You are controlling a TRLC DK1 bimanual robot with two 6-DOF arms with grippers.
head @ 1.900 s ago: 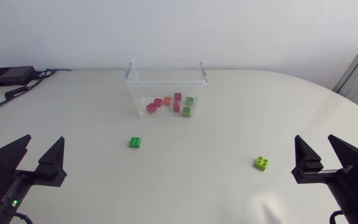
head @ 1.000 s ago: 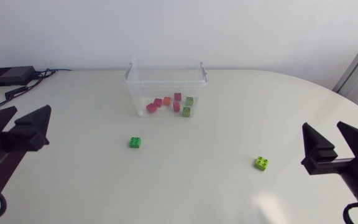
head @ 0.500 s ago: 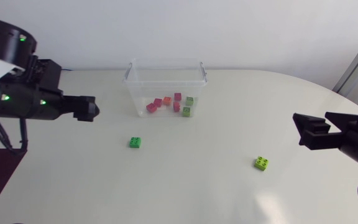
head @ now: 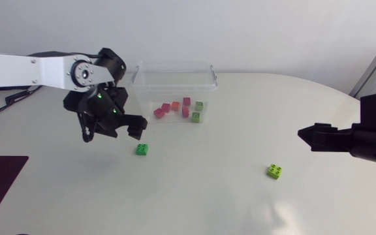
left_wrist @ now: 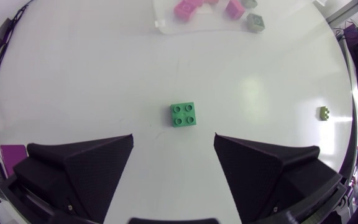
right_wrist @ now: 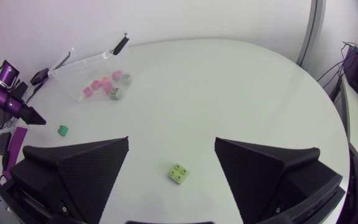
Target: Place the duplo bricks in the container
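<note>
Left claw [left_wrist: 173, 138] spread above the green brick [left_wrist: 183, 114]; right claw [right_wrist: 171, 140] spread, near the lime brick [right_wrist: 178, 173]

left arm [head: 18, 68] and right arm [head: 371, 140] outstretched, jaws apart.

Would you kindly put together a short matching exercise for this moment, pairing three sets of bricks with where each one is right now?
Things:
1. green brick
2. lime brick
3. pink bricks

Places:
a. inside the clear container
b. on the table, ahead of the open left gripper
c. on the table, ahead of the open right gripper

Right pairs: 1-b, 2-c, 3-a.
</note>
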